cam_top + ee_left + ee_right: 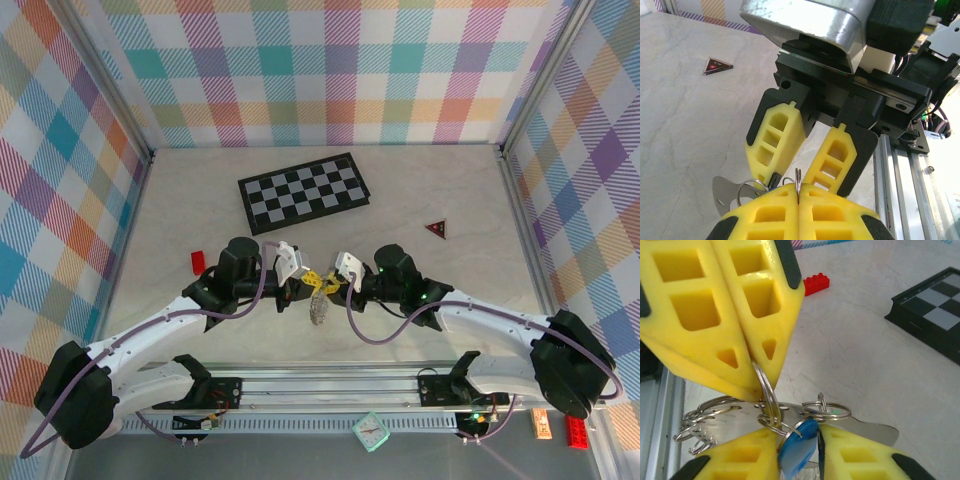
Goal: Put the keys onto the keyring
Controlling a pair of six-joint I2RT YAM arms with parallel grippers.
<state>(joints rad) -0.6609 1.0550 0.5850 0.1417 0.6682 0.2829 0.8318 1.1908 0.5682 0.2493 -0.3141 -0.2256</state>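
Both grippers meet at the middle of the table. My left gripper (pixel 306 279) (pixel 798 189) is shut on a thin silver ring of the keyring (pixel 798 176) (pixel 763 385), which stands upright between its pads. Below the ring hang a flat silver plate (pixel 875 427) and a bunch of small silver rings and keys (pixel 320 308) (pixel 697 426). My right gripper (pixel 331 287) (pixel 797 434) faces the left one, closing on the blue key (pixel 799 450), whose small ring hooks the held ring. A speck of green (pixel 840 412) shows behind another small ring.
A black-and-white chessboard (pixel 305 193) (pixel 935 315) lies at the back. A dark red triangle (pixel 435 228) (pixel 717 65) lies to the right and a small red block (pixel 199 261) (pixel 816 283) to the left. The aluminium rail (pixel 330 385) runs along the near edge.
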